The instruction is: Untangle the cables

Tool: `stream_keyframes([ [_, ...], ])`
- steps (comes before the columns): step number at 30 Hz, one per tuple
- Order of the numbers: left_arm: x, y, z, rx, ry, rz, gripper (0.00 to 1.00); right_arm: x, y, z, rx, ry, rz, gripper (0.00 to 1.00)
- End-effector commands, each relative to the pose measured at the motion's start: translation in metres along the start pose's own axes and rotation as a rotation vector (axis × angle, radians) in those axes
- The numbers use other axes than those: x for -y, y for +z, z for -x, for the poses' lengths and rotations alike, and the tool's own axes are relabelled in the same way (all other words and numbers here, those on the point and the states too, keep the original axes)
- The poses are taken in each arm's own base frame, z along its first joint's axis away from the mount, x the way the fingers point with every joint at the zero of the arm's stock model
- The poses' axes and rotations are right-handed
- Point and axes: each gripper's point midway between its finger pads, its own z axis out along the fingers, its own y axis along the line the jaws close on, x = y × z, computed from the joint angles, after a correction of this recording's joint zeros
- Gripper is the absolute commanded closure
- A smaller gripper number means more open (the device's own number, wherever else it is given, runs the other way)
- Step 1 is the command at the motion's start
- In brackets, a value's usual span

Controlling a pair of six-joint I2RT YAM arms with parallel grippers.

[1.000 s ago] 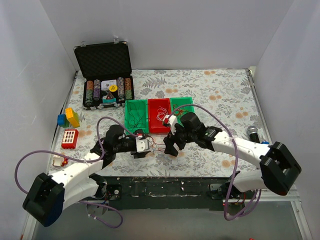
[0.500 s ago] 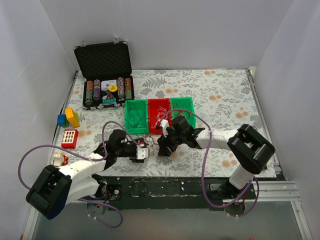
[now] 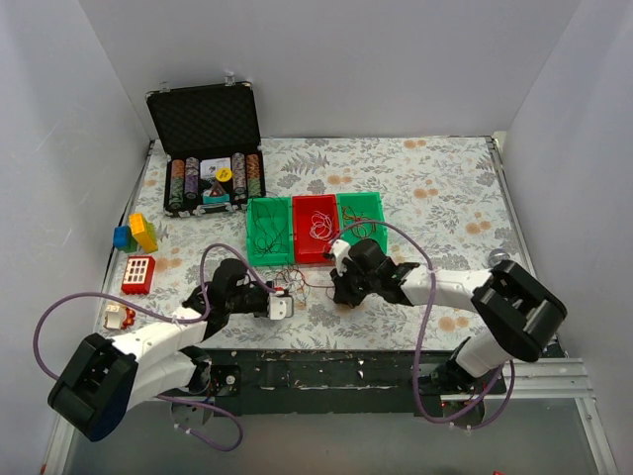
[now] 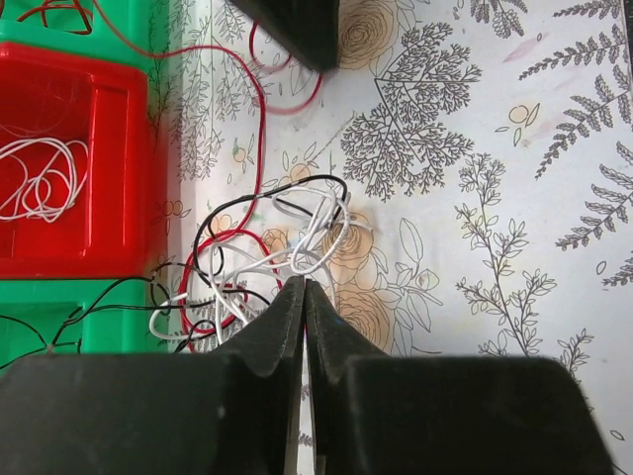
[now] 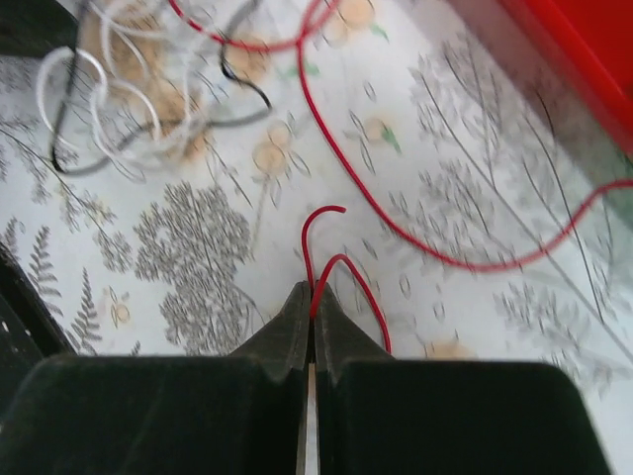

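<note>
The cables lie as a small red, white and black tangle on the flowered cloth in front of the trays. My left gripper is shut at the tangle's near edge, with a white strand running into its tips. My right gripper is shut on a red cable, which loops away to the tangle. Between the two grippers that red cable lies slack on the cloth.
Three trays stand behind the tangle: a green one with black wires, a red one with a white coil, and a green one with red wire. An open chip case, toy blocks and a red toy are at the left.
Both grippers have gone from open to shut, the left at the tangle, the right on the red cable. The right arm swung left, then back a little to the right.
</note>
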Motion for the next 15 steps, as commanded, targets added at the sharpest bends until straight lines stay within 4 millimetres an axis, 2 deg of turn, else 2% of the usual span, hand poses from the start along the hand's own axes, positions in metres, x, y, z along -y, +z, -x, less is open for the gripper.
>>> stream_keyframes([
  [1,-0.002,-0.004,0.003,-0.007,0.012,0.011,1.0,0.021,-0.033,-0.018,-0.009,0.078,-0.201,0.99],
  [3,-0.002,-0.006,-0.001,-0.028,0.017,0.018,1.0,0.031,-0.046,-0.018,0.025,0.1,-0.275,0.99],
  [4,-0.003,-0.007,-0.001,-0.031,0.013,0.023,1.0,0.034,-0.053,-0.025,0.006,0.111,-0.307,0.99],
  [8,-0.019,-0.01,0.009,-0.026,0.001,0.063,1.0,0.054,-0.077,-0.031,-0.011,0.17,-0.474,0.99],
  [11,-0.038,-0.012,0.017,-0.024,-0.042,0.129,1.0,0.047,-0.084,-0.006,0.067,0.124,-0.439,0.99],
  [13,-0.055,-0.013,0.028,0.0,-0.071,0.184,0.98,0.034,-0.084,0.017,0.153,0.077,-0.36,0.89],
  [15,-0.059,-0.011,0.032,0.015,-0.085,0.187,0.89,0.025,-0.085,0.036,0.204,0.036,-0.305,0.8],
])
